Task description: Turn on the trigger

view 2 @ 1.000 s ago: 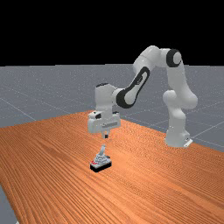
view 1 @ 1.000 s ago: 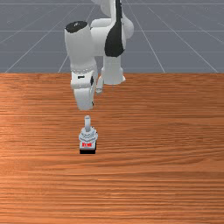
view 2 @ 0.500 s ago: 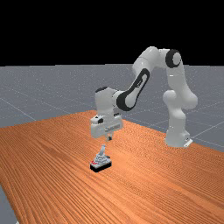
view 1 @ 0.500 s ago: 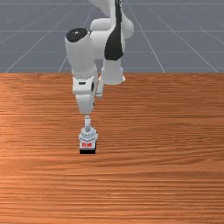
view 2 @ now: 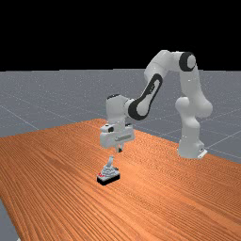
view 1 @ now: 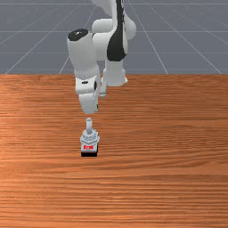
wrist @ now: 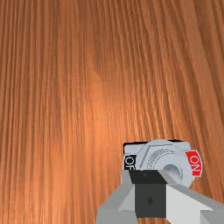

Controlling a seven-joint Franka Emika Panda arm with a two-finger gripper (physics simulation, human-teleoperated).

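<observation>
- Far view's left: the trigger on my table, red ON label, lever tilted slightly right
- Just right, my hand above the lever, apart from it; spread or pressed together, I can't tell
- Farther right, my arm's base
</observation>
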